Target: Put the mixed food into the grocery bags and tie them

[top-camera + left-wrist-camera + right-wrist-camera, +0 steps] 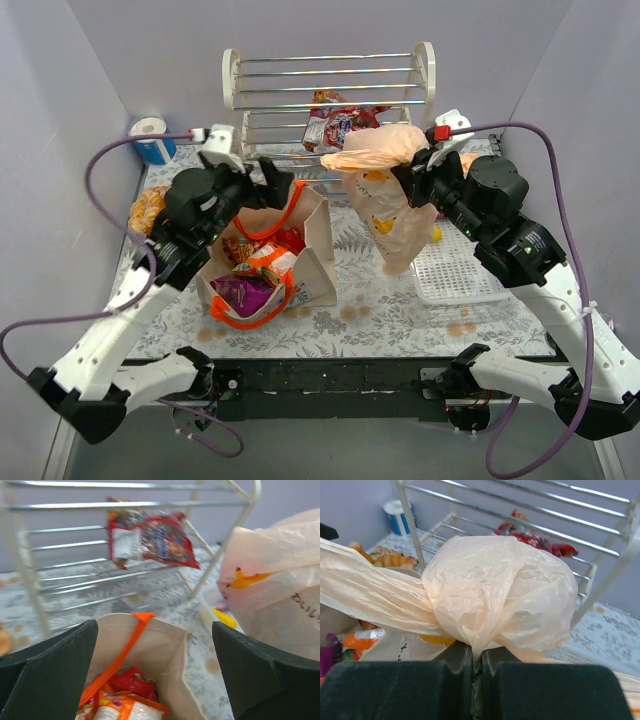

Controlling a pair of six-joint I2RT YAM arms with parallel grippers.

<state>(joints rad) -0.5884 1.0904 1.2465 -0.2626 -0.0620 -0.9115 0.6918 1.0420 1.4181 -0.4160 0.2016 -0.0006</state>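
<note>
The peach-orange plastic bag [385, 200] hangs lifted above the table, yellow shapes printed on its film. My right gripper [412, 172] is shut on its bunched top [495, 595], the film pinched between the jaws. The beige canvas tote [310, 250] with orange handles stands open at centre left, holding red, orange and purple snack packets [255, 275]. My left gripper [262, 180] is open and empty above the tote's far rim [150, 630]. A red snack packet [335, 125] lies on the wire rack, also in the left wrist view [150, 537].
A white wire rack [330, 95] stands at the back. The white lattice basket [455, 270] lies at right under the hanging bag. Golden pastries [145, 210] sit at far left, a blue-and-white cup [152, 140] at back left.
</note>
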